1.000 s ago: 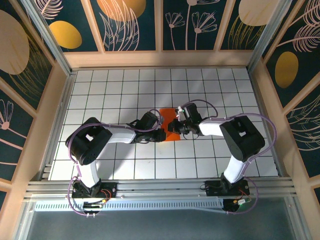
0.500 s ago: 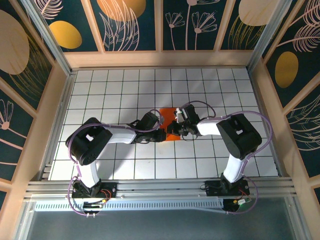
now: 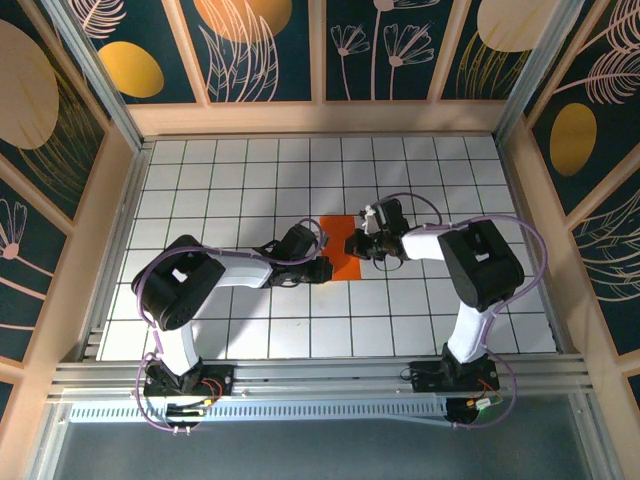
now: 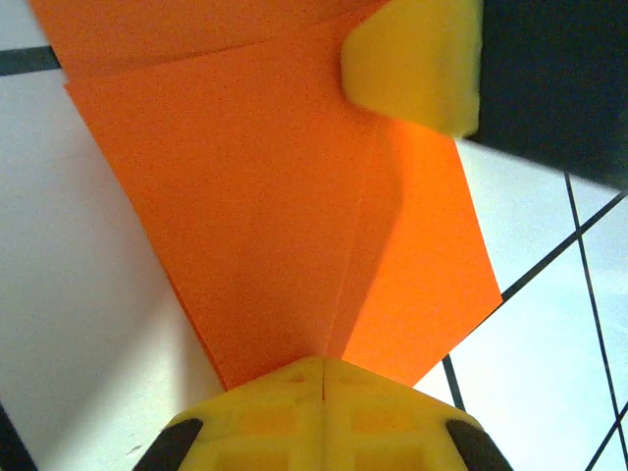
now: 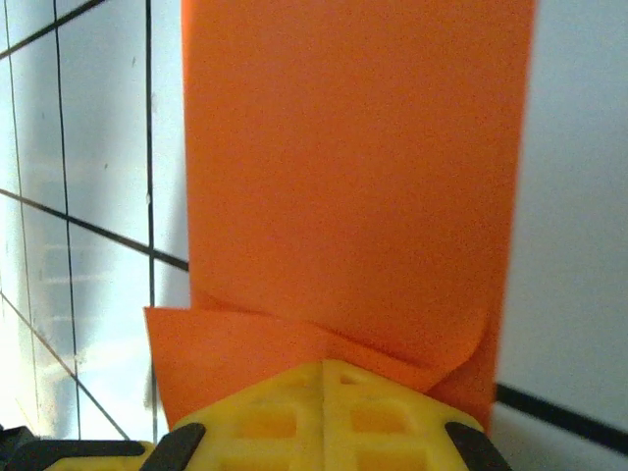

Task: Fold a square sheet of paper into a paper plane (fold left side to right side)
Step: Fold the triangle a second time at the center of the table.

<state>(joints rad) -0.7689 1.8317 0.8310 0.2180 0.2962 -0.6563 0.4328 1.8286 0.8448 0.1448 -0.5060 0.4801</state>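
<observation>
The square sheet of paper (image 3: pixel 337 238) lies folded into a narrow orange rectangle mid-table. My left gripper (image 3: pixel 321 269) is at its near left corner. In the left wrist view the left gripper (image 4: pixel 324 365) is shut, and a raised crease in the paper (image 4: pixel 255 196) runs into the seam between its pads. My right gripper (image 3: pixel 357 244) is at the paper's right edge, and both of its yellow fingers (image 4: pixel 412 59) are together there. Its tips (image 5: pixel 324 368) are shut and rest on the paper (image 5: pixel 353 167), where a top layer's edge curls up over a lower one.
White grid tiles (image 3: pixel 240 180) cover the floor all around the paper. Wooden walls (image 3: pixel 320 118) enclose the table on three sides. Both arms reach in from the near edge, their cables looping above the forearms.
My right gripper has slid right and slightly back, off the middle of the paper to its right edge, so more orange shows. The left gripper has stayed put.
</observation>
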